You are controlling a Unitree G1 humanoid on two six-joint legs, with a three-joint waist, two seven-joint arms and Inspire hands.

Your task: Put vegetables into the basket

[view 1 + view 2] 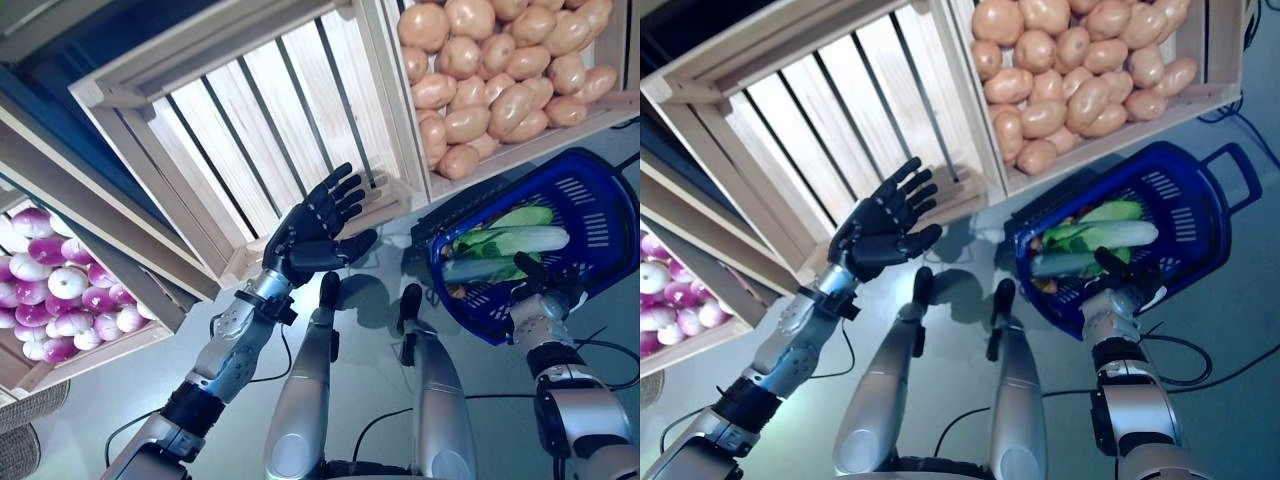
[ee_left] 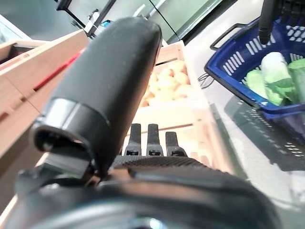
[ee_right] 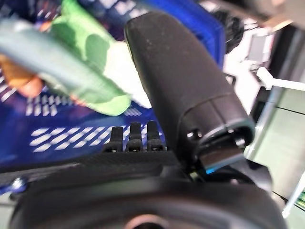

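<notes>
A blue plastic basket (image 1: 592, 205) stands at the right, below the crates. It holds a long pale green leafy vegetable (image 1: 510, 240) and other greens (image 1: 1110, 212). My right hand (image 1: 541, 290) is at the basket's near rim, its thumb (image 3: 176, 71) over the inside and its fingers (image 3: 131, 138) straight. The greens (image 3: 81, 62) lie just past them. My left hand (image 1: 310, 235) is raised with fingers spread and holds nothing, in front of the empty slatted wooden crate (image 1: 250, 130). The left wrist view shows the basket (image 2: 238, 62) apart from that hand.
A wooden crate full of potatoes (image 1: 500, 70) sits beside the empty one, just above the basket. At the far left a lower crate holds purple and white round vegetables (image 1: 60, 290). A grey floor lies between the crates and me.
</notes>
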